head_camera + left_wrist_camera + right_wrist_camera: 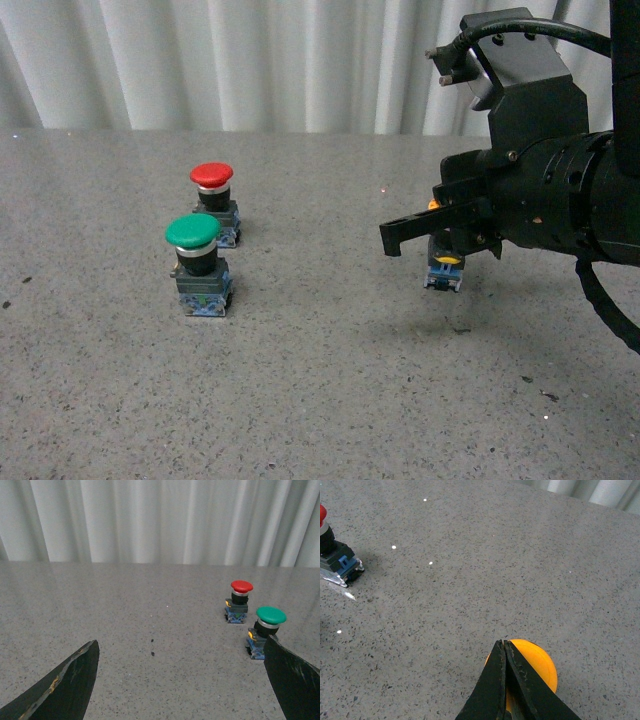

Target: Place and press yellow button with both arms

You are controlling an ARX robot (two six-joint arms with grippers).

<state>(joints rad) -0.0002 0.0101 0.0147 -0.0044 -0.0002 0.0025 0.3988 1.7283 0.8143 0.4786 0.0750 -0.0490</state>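
Though front obscures it, yellow button (543,666) — wrist-clear

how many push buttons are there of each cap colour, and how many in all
red button: 1
green button: 1
yellow button: 1
total: 3

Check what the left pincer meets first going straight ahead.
Likely nothing: the left pincer, open, faces bare table up to the curtain. One finger may clip the green button; depth unclear.
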